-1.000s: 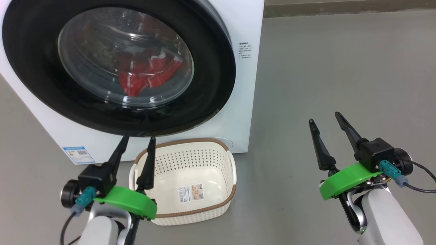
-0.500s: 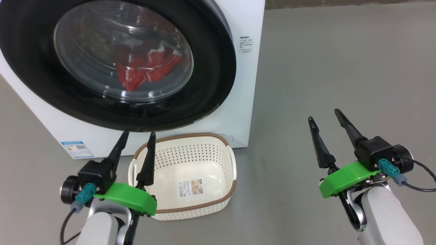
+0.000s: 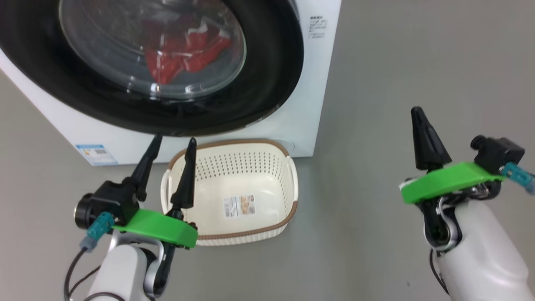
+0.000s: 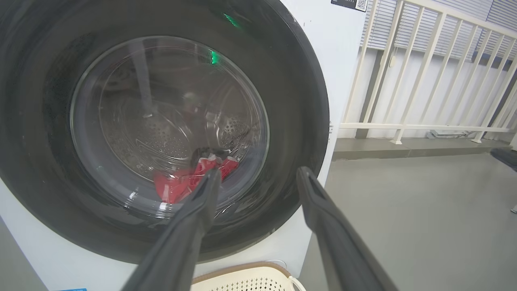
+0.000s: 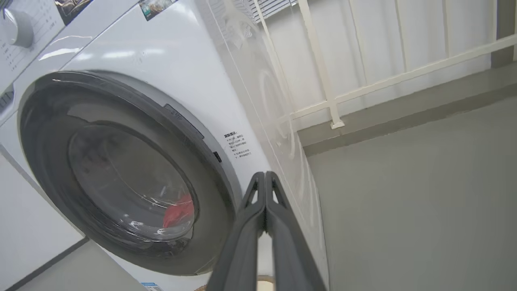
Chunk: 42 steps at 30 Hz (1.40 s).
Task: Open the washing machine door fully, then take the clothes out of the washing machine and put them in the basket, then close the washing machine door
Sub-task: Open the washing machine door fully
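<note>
The washing machine (image 3: 319,92) stands ahead with its door (image 3: 267,83) shut against the front. Through the glass bowl the red clothes (image 3: 184,50) lie at the bottom of the drum. The cream basket (image 3: 288,167) sits on the floor right below the door, holding nothing but its paper label. My left gripper (image 3: 174,139) is open just left of the basket, its fingers pointing up at the door's lower rim (image 4: 299,121). My right gripper (image 3: 417,113) is shut on nothing, out over the bare floor to the right of the machine, and its wrist view looks at the door (image 5: 48,121) from the side.
Grey floor (image 3: 418,50) stretches to the right of the machine. A white railing (image 4: 424,81) on a raised kerb runs behind it. A small blue label (image 3: 95,154) marks the machine's lower left front, and a control knob (image 5: 16,28) sits at its top.
My right gripper has shut its fingers and turned at the wrist. The left gripper stays open beside the basket. The head camera has shifted, so the whole picture moved.
</note>
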Motion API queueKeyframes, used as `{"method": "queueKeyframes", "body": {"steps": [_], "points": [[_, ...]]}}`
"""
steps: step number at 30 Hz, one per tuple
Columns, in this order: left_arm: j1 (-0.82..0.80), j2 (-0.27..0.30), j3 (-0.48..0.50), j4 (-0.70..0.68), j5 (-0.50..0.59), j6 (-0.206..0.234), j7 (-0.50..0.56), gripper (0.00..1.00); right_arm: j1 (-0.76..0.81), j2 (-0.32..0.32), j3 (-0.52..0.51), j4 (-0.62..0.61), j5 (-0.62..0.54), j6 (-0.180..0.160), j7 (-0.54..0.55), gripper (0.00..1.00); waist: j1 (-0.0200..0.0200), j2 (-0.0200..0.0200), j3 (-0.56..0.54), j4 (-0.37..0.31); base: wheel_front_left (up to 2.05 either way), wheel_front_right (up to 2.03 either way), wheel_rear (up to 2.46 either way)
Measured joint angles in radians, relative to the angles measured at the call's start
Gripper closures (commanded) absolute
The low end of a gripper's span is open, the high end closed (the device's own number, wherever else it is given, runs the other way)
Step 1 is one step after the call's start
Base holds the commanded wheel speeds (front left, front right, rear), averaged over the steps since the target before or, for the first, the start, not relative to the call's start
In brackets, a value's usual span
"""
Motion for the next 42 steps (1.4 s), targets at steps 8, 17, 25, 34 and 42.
{"method": "queueKeyframes", "body": {"steps": [8,17,25,34,42], "points": [[-0.005,0.0,-0.002,-0.056,-0.002,-0.005,0.0,0.0,-0.145,-0.016,0.055,0.023,0.393,0.0,0.056,1.0,0.0,0.0,0.082,0.022,0.0,0.0,0.0],[-0.038,0.0,0.016,-0.144,-0.002,-0.007,-0.001,0.0,-0.268,-0.067,0.042,-0.071,0.77,0.0,0.261,1.0,0.0,0.0,0.183,0.048,0.0,0.0,0.0],[-0.053,-0.001,0.021,-0.184,-0.002,-0.008,-0.001,0.0,-0.405,-0.113,0.041,-0.072,0.888,0.0,0.394,1.0,0.0,0.0,0.279,0.069,0.0,0.0,0.0],[-0.086,-0.001,0.017,-0.194,-0.002,-0.008,-0.001,0.0,-0.563,-0.129,0.072,-0.005,0.972,0.0,0.575,1.0,0.0,0.0,0.374,0.093,0.0,0.0,0.0],[-0.107,-0.004,-0.023,-0.258,-0.002,-0.009,-0.001,0.0,-0.68,-0.12,0.068,0.042,1.053,0.0,0.669,1.0,0.0,0.0,0.436,0.111,0.0,0.0,0.0]]}}
